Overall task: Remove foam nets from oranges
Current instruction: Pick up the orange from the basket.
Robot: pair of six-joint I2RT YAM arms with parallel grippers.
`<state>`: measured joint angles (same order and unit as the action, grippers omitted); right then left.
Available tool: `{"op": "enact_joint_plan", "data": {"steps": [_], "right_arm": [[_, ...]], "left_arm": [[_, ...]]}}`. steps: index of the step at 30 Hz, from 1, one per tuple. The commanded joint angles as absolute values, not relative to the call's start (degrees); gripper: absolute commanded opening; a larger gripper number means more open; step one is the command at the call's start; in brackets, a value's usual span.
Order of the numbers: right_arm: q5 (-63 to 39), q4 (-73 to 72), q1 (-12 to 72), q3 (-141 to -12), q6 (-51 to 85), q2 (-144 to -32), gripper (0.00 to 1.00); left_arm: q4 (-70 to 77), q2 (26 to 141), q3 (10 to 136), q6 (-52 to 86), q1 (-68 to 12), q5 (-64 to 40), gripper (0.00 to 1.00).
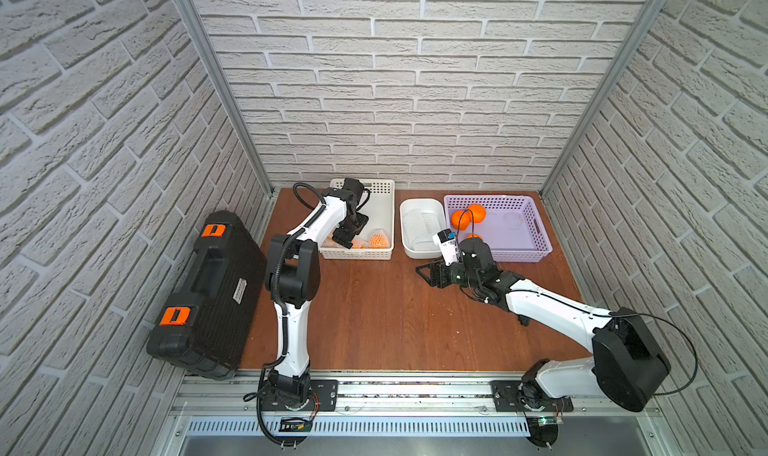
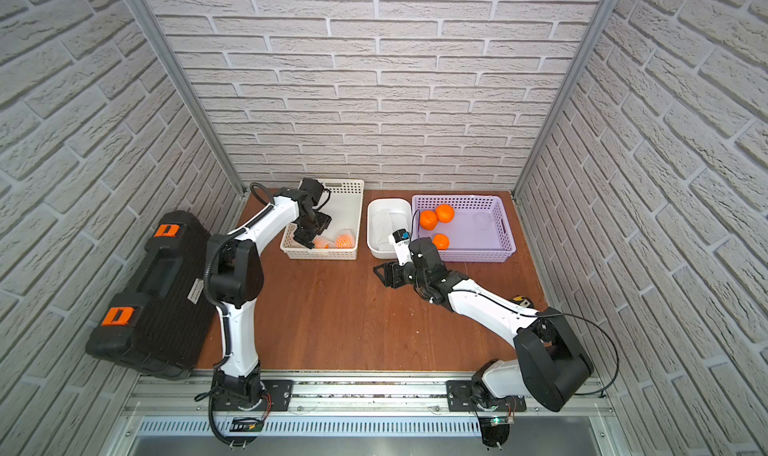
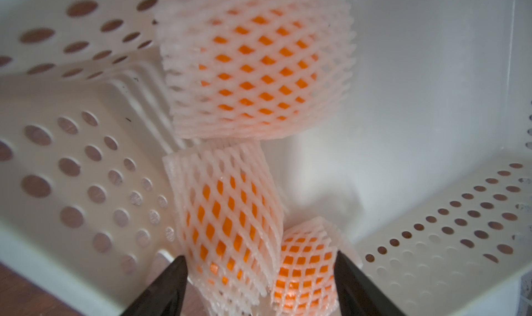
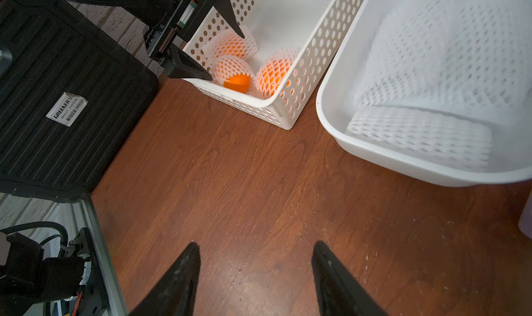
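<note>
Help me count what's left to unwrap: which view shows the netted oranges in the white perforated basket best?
The left wrist view: all three netted oranges fill the frame, mesh clear. The right wrist view shows all three, smaller. In both top views the left arm covers part of them.

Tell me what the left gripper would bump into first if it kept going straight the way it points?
Probably the white foam mesh net around a small round orange, in the white perforated plastic basket. The left gripper points at it, jaws open. Another netted orange beside it may touch first.
</note>
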<state>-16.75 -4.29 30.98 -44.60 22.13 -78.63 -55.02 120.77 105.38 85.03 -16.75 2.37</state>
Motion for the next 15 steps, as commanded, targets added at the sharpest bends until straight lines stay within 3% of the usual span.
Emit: {"op": "enact_joint_plan", "data": {"steps": [1,15], "right_arm": [[-17.1,-5.0,31.4,-46.2,21.8,-79.2,0.63],[-17.1,-4.4,31.4,-46.6,21.6,-79.3,0.62]], "left_arm": [[-57.8,122.0,105.6,87.0,-17.3,4.1,0.78],[-59.8,129.6,117.7,78.9,-16.1,0.8,0.74]]}}
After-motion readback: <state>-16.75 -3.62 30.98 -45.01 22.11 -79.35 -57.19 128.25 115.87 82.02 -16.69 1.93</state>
